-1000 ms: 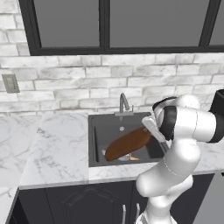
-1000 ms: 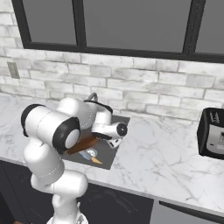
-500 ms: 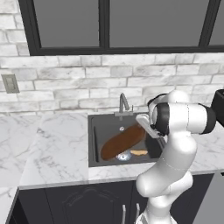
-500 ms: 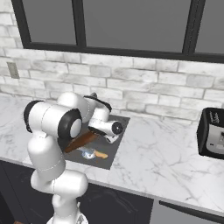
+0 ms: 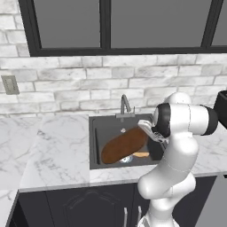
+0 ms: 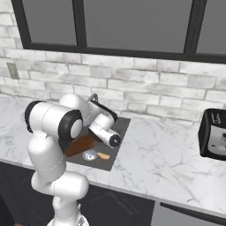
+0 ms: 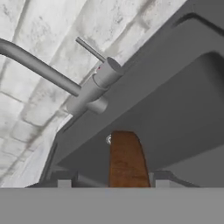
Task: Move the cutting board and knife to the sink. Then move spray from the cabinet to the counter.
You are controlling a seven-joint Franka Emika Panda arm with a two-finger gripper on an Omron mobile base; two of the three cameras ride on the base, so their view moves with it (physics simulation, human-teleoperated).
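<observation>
board let go into the sink

the gripper (image 7: 109,183) has just spread its fingers: in the hand view the two tips stand either side of the cutting board (image 5: 124,145) with a gap on each, so it is released rather than clamped as it was a moment ago. the board has tipped lower than before and now lies slanted inside the sink (image 5: 98,157), its near-left end down by the drain and its far-right end up near the arm's wrist. the knife (image 5: 141,154) is already in the basin, just beside the board on its near right. the faucet (image 5: 125,105) stands at the far rim. judged from this, the sink half looks done; what is left is backing clear and fetching the spray from the cabinet.
</observation>
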